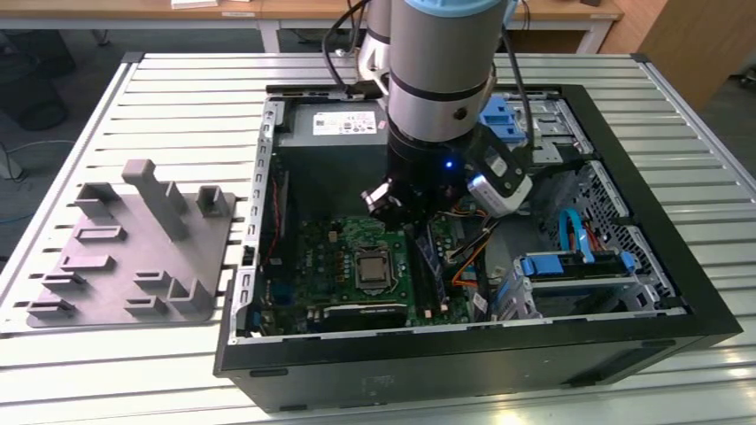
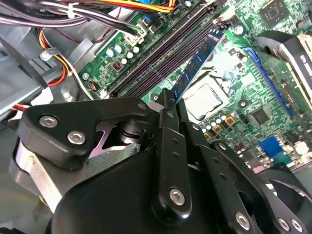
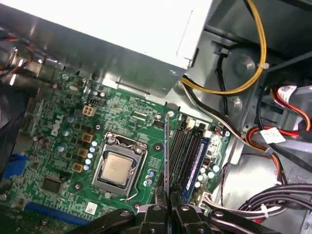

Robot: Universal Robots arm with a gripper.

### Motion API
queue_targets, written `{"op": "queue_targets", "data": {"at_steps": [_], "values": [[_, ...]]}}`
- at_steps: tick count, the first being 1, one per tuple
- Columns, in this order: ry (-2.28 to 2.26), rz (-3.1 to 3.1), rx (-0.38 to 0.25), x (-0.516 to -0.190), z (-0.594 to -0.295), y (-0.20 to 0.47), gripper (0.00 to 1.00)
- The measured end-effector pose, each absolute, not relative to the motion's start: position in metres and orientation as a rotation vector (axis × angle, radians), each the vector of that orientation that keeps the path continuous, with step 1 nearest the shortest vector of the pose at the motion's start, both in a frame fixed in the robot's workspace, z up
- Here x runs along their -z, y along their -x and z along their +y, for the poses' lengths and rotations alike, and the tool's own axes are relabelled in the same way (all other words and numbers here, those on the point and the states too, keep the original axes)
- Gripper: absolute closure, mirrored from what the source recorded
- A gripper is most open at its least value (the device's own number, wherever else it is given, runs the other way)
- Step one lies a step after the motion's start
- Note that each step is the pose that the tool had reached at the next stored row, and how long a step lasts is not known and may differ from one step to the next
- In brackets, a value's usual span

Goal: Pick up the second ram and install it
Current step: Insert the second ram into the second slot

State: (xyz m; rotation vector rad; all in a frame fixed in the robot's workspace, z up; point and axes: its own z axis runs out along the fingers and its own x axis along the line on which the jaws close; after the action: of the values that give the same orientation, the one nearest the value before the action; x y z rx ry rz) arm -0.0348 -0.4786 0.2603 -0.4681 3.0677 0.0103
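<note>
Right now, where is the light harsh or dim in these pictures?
First wrist view: the metal panel glares white; the second ram, gripped by the pincer, is a dark edge. Exterior view: the motherboard lies dim beneath the arm. Second wrist view: the processor lid gleams pale.

cables (image 3: pixel 229 90) beside memory slots (image 3: pixel 181 146), processor (image 3: pixel 117 168) side open

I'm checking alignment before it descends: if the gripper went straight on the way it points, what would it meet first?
Probably the empty memory slots, beside the seated blue stick. The second ram, clamped in the gripper, would touch there before the gripper does. Depth is unclear, so I cannot tell which slot.
</note>
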Motion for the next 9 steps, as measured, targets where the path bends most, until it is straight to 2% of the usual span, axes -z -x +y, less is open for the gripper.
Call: {"op": "queue_targets", "data": {"at_steps": [9], "values": [[0.329, 3.086, -0.008, -0.26, -0.4786, 0.0348, 0.86]]}}
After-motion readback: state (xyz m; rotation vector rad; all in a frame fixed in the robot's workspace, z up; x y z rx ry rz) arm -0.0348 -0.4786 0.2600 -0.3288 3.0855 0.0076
